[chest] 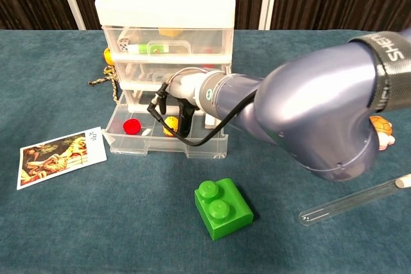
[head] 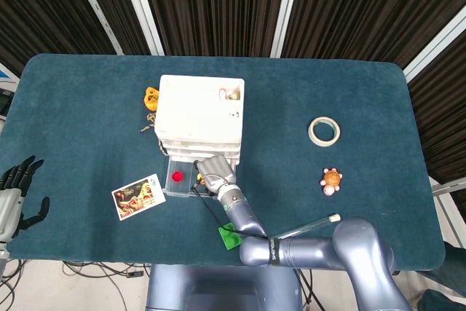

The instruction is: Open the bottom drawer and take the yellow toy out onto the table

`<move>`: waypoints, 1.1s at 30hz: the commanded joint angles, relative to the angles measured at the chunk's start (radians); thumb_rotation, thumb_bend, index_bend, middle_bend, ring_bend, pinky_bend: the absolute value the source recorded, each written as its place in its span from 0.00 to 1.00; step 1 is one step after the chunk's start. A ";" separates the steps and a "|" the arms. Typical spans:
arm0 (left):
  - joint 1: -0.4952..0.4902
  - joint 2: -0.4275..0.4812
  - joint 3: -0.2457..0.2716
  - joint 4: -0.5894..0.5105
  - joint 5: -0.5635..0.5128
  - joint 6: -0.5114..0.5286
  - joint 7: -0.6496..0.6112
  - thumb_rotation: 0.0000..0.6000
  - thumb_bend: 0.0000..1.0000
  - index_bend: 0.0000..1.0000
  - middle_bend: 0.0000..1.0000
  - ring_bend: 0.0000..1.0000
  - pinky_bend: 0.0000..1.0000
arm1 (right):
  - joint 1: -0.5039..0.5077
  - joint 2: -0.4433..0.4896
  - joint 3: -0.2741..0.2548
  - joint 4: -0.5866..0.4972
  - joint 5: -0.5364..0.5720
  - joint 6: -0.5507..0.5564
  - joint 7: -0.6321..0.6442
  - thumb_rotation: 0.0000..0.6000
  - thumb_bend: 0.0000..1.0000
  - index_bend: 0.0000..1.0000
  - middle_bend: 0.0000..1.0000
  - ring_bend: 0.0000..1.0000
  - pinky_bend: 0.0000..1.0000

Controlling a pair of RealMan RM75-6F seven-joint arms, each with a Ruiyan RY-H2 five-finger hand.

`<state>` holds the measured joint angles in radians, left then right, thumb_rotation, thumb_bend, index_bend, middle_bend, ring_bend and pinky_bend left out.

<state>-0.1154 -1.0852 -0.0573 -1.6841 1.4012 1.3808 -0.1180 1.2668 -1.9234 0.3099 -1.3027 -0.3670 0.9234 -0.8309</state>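
Chest and head views: yellow toy (chest: pixel 170 124) in bottom drawer (chest: pixel 148 142); right hand (head: pixel 217 173) grip unclear; left hand (head: pixel 14 196) spread, empty.

A green brick (chest: pixel 223 208), picture card (chest: pixel 53 156) and tape roll (head: pixel 323 131) lie on the cloth.

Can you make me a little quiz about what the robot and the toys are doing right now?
1. True or false: the bottom drawer is already pulled open.
2. What lies in that drawer beside the yellow toy?
A. red ball
B. green block
C. tape roll
3. Which hand reaches into the drawer: the right hand or the left hand?

Key: 1 true. 2 A. 3 the right hand; the left rests open at the table edge.
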 commanded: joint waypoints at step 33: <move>-0.003 0.006 0.002 -0.004 -0.006 -0.010 -0.002 1.00 0.48 0.09 0.00 0.00 0.00 | 0.034 -0.063 0.012 0.122 0.007 -0.034 0.000 1.00 0.23 0.45 1.00 1.00 1.00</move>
<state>-0.1179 -1.0789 -0.0553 -1.6882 1.3954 1.3705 -0.1198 1.3015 -1.9856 0.3214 -1.1819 -0.3594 0.8903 -0.8315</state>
